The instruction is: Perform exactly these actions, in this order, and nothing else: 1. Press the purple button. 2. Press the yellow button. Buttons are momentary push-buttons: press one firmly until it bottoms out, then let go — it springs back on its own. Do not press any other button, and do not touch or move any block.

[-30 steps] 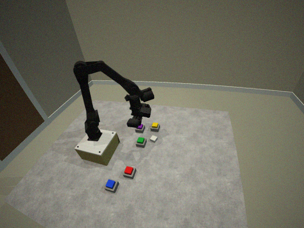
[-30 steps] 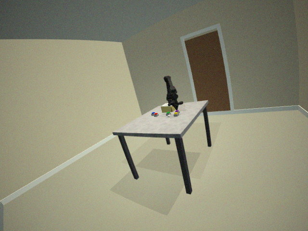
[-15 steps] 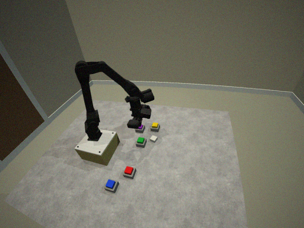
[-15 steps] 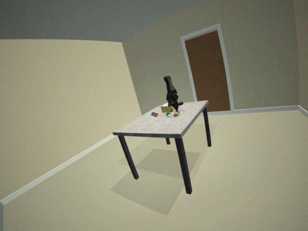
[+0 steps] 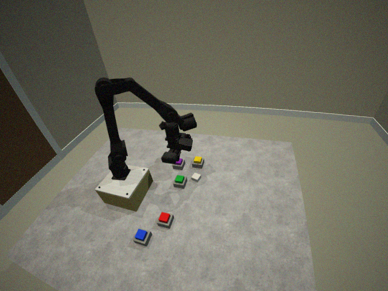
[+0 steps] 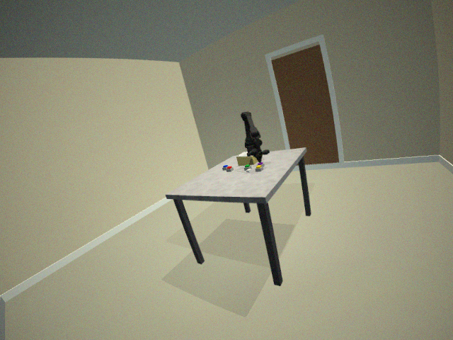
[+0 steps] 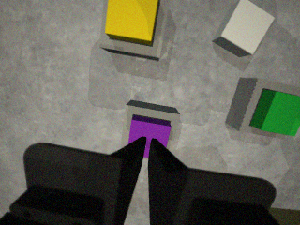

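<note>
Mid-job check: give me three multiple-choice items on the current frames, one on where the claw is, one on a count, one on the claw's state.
1. The claw is over which button?
A. yellow
B. purple
C. green

2. How many coloured buttons are on the table?
A. three
B. four
C. five

3. The claw is:
A. shut, holding nothing
B. wide open
C. shut on a block

Answers:
1. B: in the wrist view the fingertips sit on the near edge of the purple button.
2. C: purple, yellow button, green, red and blue; the white block has no base.
3. A: the fingers nearly meet with nothing between them.
</note>
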